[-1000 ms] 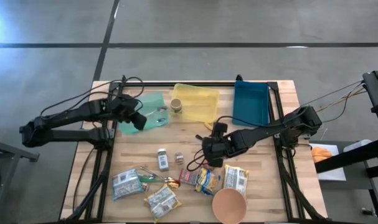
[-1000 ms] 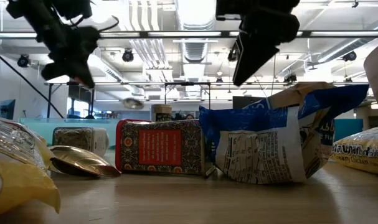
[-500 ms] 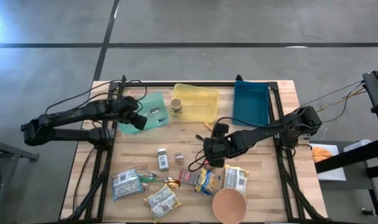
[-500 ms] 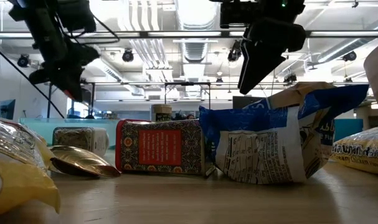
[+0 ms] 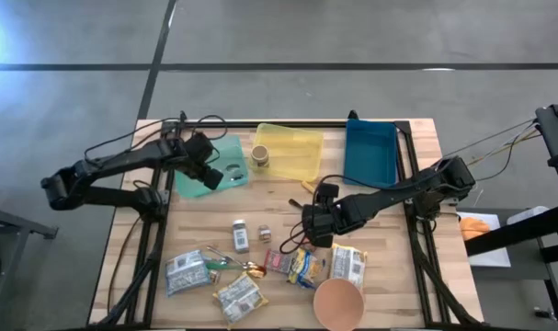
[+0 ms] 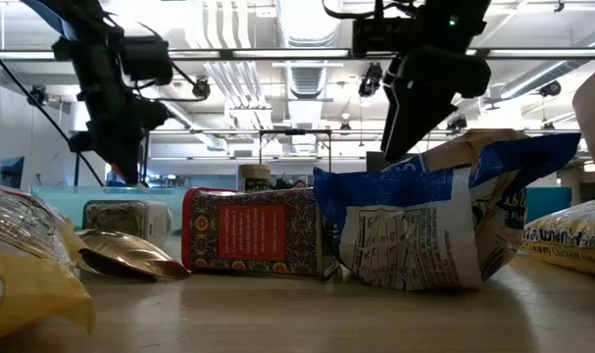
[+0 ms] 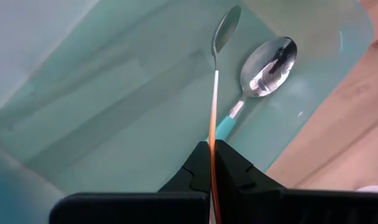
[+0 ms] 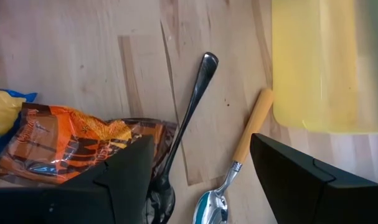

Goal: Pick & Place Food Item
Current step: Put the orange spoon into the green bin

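Several food packets lie on the near half of the wooden table: an orange one (image 8: 64, 146), a yellow-blue one (image 5: 305, 268) and white ones (image 5: 347, 265). My right gripper (image 5: 315, 230) hangs open just above the orange packet and touches nothing. Over the green tray (image 5: 225, 152) at the far left, my left gripper (image 7: 212, 146) is shut on an orange-handled spoon (image 7: 215, 81). A teal-handled spoon (image 7: 266, 62) lies in that tray. My left gripper pinches the spoon's thin orange handle (image 7: 212, 134) between its two fingers, slanting steeply down from above. The spoon runs forward along the fingers, seen edge-on, with its bowl (image 7: 226, 28) over the tray floor. Whether the bowl touches the tray I cannot tell.
A yellow tray (image 5: 292, 147) and a blue tray (image 5: 370, 152) stand along the far edge, with a small jar (image 5: 259, 154) in the left end of the yellow one. A dark spoon (image 8: 189, 118) and a wooden-handled spoon (image 8: 248, 137) lie under my right gripper. A pinkish-orange bowl (image 5: 338, 303) stands near the front edge.
My left gripper has sunk toward the green tray and shifted a little toward the table's far right, still shut on the spoon. My right gripper has come down slightly over the packets, still open.
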